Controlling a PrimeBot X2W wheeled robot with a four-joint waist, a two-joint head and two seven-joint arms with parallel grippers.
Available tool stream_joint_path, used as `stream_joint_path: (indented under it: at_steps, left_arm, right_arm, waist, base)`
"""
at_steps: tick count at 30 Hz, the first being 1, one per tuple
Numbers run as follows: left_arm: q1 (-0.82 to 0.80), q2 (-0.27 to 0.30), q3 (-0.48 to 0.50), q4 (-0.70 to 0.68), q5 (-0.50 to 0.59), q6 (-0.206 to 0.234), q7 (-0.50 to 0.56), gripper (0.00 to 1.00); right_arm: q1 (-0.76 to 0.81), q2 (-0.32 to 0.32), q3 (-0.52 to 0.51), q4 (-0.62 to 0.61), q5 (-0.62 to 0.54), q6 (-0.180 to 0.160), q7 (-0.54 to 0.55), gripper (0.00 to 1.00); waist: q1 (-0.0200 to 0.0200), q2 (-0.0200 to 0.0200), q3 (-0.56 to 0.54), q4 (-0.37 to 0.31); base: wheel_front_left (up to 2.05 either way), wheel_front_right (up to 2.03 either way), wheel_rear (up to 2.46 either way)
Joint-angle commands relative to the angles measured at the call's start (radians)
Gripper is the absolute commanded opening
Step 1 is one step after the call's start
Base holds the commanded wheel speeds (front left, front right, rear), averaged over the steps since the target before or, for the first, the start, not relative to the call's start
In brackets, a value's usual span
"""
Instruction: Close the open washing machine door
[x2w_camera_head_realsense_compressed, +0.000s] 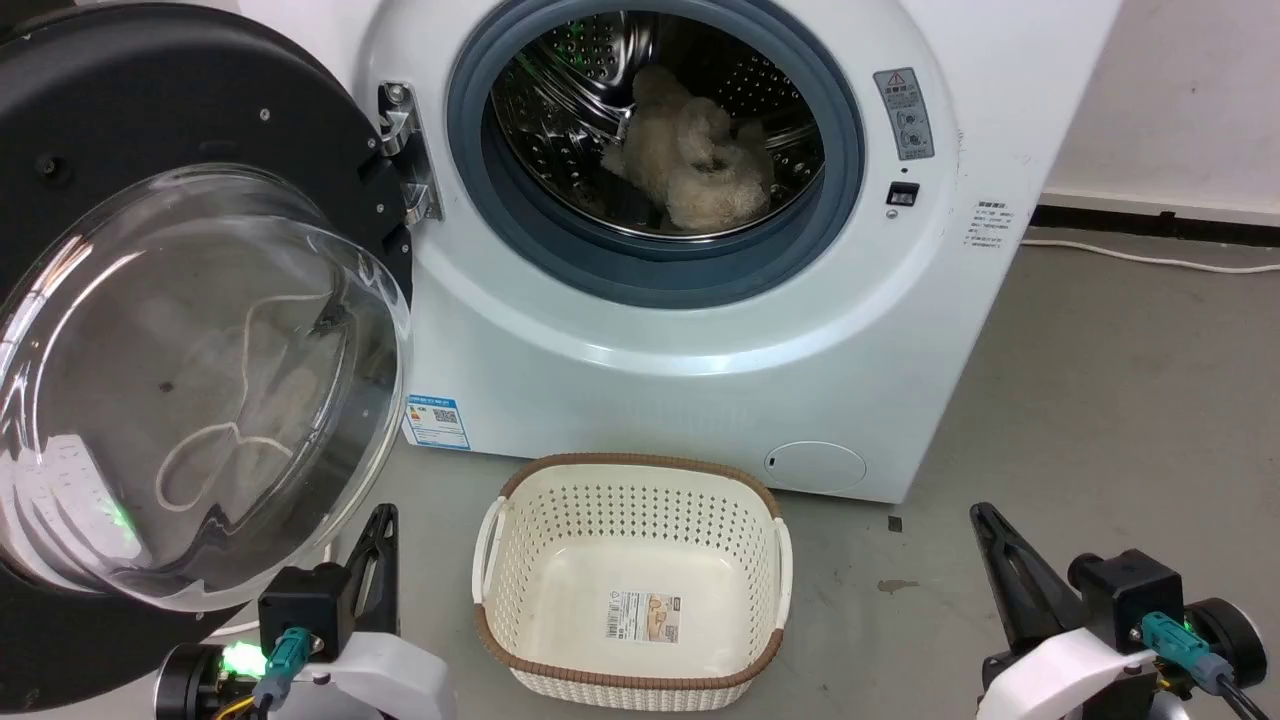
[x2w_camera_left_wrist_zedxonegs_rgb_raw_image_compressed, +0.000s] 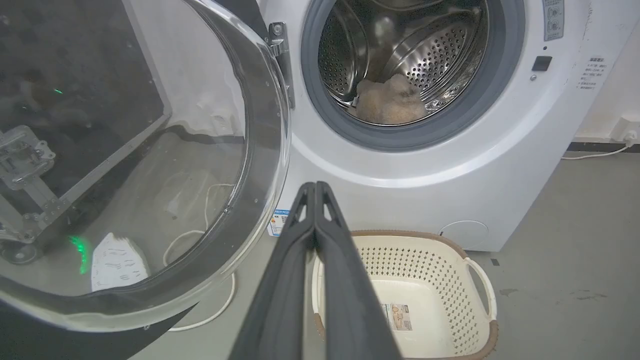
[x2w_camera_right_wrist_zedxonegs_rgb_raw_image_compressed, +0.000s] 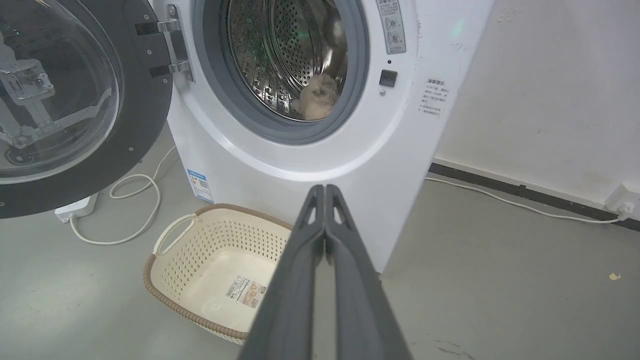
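The washing machine (x2w_camera_head_realsense_compressed: 700, 330) is a white front-loader with its steel drum exposed and a beige fluffy item (x2w_camera_head_realsense_compressed: 690, 160) inside. Its door (x2w_camera_head_realsense_compressed: 190, 380), a black disc with a bulging glass bowl, hangs swung wide open on the left hinge (x2w_camera_head_realsense_compressed: 405, 150). My left gripper (x2w_camera_head_realsense_compressed: 382, 515) is shut and empty, low beside the door's lower right edge, a little apart from the glass. In the left wrist view its tips (x2w_camera_left_wrist_zedxonegs_rgb_raw_image_compressed: 315, 186) point at the machine's front, the door (x2w_camera_left_wrist_zedxonegs_rgb_raw_image_compressed: 140, 165) close on the left. My right gripper (x2w_camera_head_realsense_compressed: 982, 512) is shut and empty at the lower right, away from the door.
A cream perforated basket (x2w_camera_head_realsense_compressed: 630, 480) with a brown rim stands empty on the grey floor before the machine, between my arms. A white cable and power strip (x2w_camera_right_wrist_zedxonegs_rgb_raw_image_compressed: 75, 212) lie on the floor under the door. A wall with a dark skirting (x2w_camera_right_wrist_zedxonegs_rgb_raw_image_compressed: 525, 190) runs to the right.
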Motion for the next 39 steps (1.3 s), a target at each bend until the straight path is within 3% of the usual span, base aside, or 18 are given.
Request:
stream_joint_path:
  at_steps: [1,20,21,39]
  left_arm:
    - [-0.015,0.0,0.001,0.002,0.003,-0.004,0.0,0.0]
    - [-0.015,0.0,0.001,0.002,0.003,-0.004,0.0,0.0]
    - [0.001,0.0,-0.001,0.0,0.0,0.0,0.0,1.0]
    - [-0.001,0.003,-0.022,0.002,0.001,0.002,-0.037,1.0]
  right_arm:
    - [-0.014,0.005,-0.002,-0.005,0.001,0.001,0.0,0.0]
    - [-0.014,0.005,-0.002,-0.005,0.001,0.001,0.0,0.0]
    - [0.001,0.0,0.001,0.001,0.0,0.0,0.0,1.0]
    - [0.01,0.0,-0.013,0.006,0.023,0.0,-0.037,1.0]
  waist:
    - [0.0,0.0,0.0,0.0]
    - [0.0,0.0,0.0,0.0]
    - [0.0,0.0,0.0,0.0]
    - [0.0,0.0,-0.003,0.021]
  base:
    - [0.0,0.0,0.0]
    - [0.0,0.0,0.0]
    - [0.0,0.0,0.0]
    - [0.0,0.0,0.0]
